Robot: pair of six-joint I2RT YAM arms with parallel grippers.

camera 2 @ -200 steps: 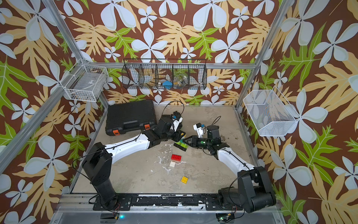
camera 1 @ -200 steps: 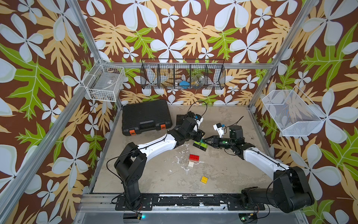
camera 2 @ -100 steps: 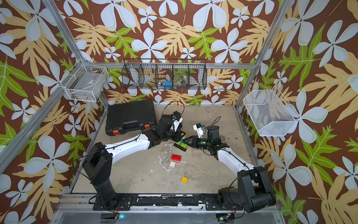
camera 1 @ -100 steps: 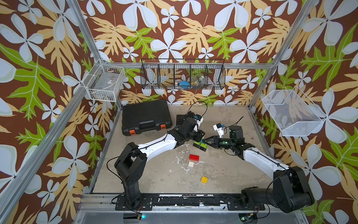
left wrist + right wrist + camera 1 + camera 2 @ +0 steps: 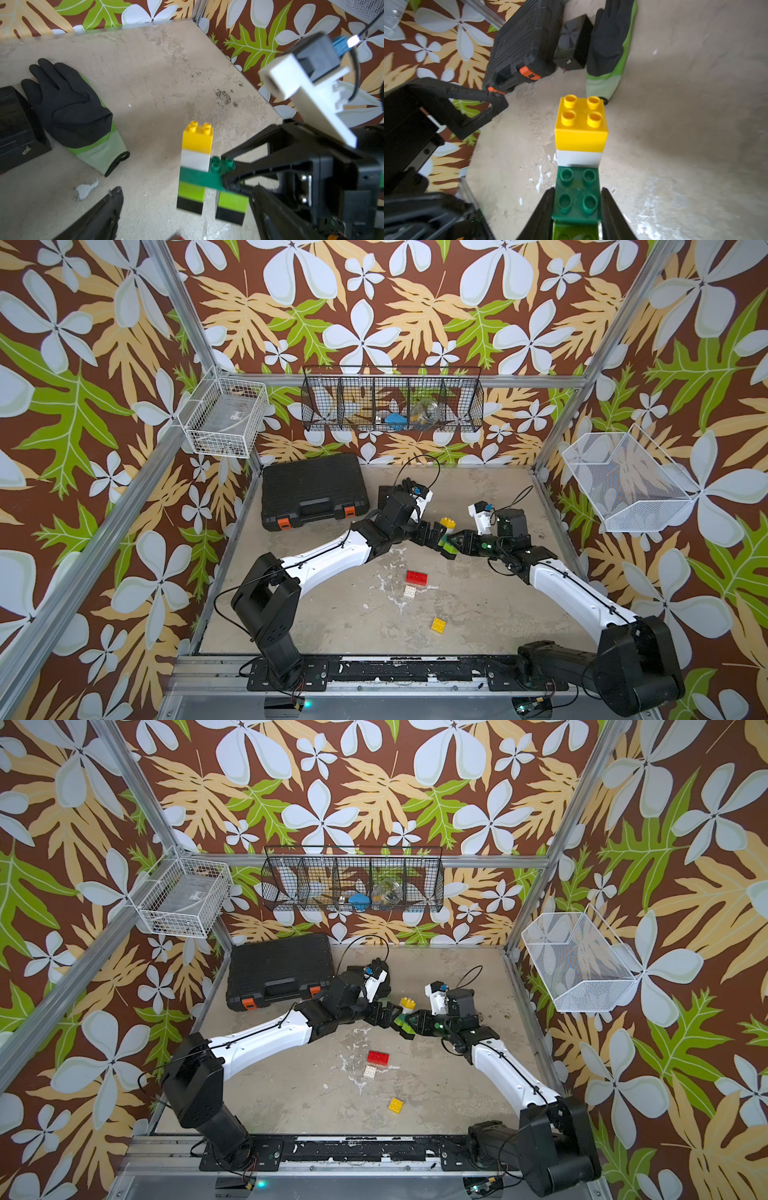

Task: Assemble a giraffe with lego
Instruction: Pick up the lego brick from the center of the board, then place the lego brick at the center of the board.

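My right pincer [image 5: 577, 192] is black. Between its fingers [image 5: 542, 212] stands the giraffe [image 5: 581, 133]: dark green body, white then yellow neck past my tips, lime-over-black legs beneath. Beyond it lie a black glove [image 5: 608, 37] with a light green cuff and a black case [image 5: 525, 35] with orange latches; floor [image 5: 675, 124] mottled beige.

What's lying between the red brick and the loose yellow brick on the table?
A white brick, close beside the red brick, farther from the loose yellow brick; both top views show it.
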